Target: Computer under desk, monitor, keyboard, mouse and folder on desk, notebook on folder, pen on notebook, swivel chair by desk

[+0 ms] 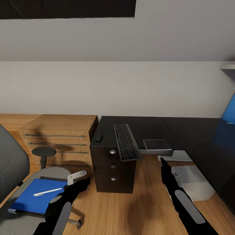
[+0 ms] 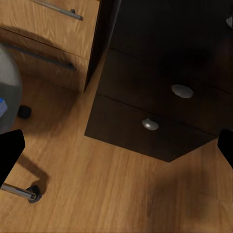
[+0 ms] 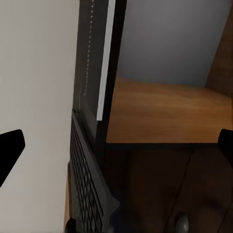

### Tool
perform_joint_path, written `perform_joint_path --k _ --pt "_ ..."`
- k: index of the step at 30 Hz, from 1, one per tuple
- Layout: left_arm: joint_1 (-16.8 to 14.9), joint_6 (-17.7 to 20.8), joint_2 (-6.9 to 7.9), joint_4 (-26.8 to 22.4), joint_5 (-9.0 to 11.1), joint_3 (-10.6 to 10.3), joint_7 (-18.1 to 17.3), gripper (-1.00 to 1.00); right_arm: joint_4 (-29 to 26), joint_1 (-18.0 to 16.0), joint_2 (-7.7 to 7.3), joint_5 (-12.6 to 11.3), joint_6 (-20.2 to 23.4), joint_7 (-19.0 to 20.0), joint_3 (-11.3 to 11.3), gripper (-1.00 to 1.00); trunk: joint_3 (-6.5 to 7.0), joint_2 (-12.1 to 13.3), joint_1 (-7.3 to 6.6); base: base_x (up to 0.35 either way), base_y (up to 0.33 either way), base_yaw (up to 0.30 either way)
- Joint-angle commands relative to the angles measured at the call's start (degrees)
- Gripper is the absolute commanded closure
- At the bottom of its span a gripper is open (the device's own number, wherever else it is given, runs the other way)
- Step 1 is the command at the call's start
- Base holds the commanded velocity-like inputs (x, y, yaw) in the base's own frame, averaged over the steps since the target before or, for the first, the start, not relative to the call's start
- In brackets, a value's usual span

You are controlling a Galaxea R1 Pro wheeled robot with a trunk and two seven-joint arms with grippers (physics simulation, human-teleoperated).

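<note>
Desk (image 1: pixel 182 130): black top along the wall, drawer unit (image 1: pixel 112 169) under its left end.
Dresser (image 1: pixel 58 137): oak, just left of the desk.
Chair (image 1: pixel 19 176): lower left, carrying the blue folder (image 1: pixel 36 195) with white pen (image 1: pixel 47 192) on top.
Computer (image 1: pixel 192 182): silver box on the floor under the desk.
Keyboard (image 1: pixel 126 142): on the desk, near end overhanging the front edge.
Notebook (image 1: pixel 157 144): flat on the desk, right of the keyboard.
Floor (image 1: pixel 143 202): bare wood between both arms.
Left gripper (image 1: pixel 83 182): spread apart, holding nothing.
Right gripper (image 1: pixel 163 163): spread apart, holding nothing.

keyboard (image 1: pixel 127 142) overhanging desk (image 1: pixel 195 137) edge | pen (image 1: pixel 47 192) atop folder (image 1: pixel 37 195), perhaps notebook beneath
</note>
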Motion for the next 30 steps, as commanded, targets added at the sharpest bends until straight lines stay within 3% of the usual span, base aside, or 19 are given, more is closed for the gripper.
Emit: perform_joint_path --k 1,8,12,14,15,19,25,28,29,30 --pt "-0.04 0.16 0.0 -0.07 0.6 -0.05 0.53 -1.0 0.31 -0.04 -0.08 -0.44 -0.46 -0.16 0.3 -1.0 0.13 0.38 -0.23 -0.005 0.0 0.0" --pt "-0.04 0.21 0.02 -0.06 0.6 -0.02 0.54 -1.0 3.24 -0.07 -0.05 0.35 -0.37 -1.1 0.43 -1.0 1.38 3.19 -1.77 -0.002 0.0 0.0" --pt "-0.04 0.22 0.03 -0.06 0.59 0.01 0.54 -1.0 4.19 -0.1 0.0 1.99 -0.36 -2.26 0.4 -1.0 2.1 4.8 -2.65 0.0 0.0 0.0" --pt "-0.04 0.22 0.06 0.0 0.59 -0.02 0.54 -1.0 5.28 -0.17 0.08 3.98 -0.36 -3.47 0.38 -1.0 2.46 5.6 -3.09 0.0 0.0 0.0" --pt "-0.04 0.22 0.08 0.65 0.6 -0.04 0.59 -1.0 8.78 -0.47 0.37 8.48 -0.48 -5.64 0.42 -1.0 2.64 6.0 -3.31 0.0 0.0 0.0" --pt "-0.04 0.22 0.08 2.58 0.58 -0.09 0.61 -1.0 14.85 -1.8 1.31 13.27 -0.71 -6.65 0.45 -1.0 3.36 7.6 -4.18 0.0 0.0 0.0" --pt "-0.04 0.22 0.02 4.13 0.58 -0.13 0.69 -1.0 24.0 -5.72 2.6 17.96 -1.36 -6.96 0.52 -1.0 4.44 10.01 -5.5 0.0 0.0 0.0" --pt "-0.04 0.11 0.05 4.99 0.59 -0.09 0.75 -1.0 28.88 -7.12 4.23 22.88 -2.6 -6.87 0.59 -1.0 4.97 11.21 -6.16 0.0 0.0 0.0" --pt "-0.04 -0.03 0.06 5.86 0.55 -0.08 0.67 -1.0 30.49 -7.47 5.18 26.33 -3.81 -6.83 0.61 -1.0 5.15 11.61 -6.38 0.0 0.0 0.0" --pt "-0.04 -0.1 0.09 6.38 0.52 -0.07 0.63 -1.0 31.17 -7.6 5.61 28.24 -4.61 -6.82 0.62 -1.0 5.33 12.02 -6.6 0.0 0.0 0.0"
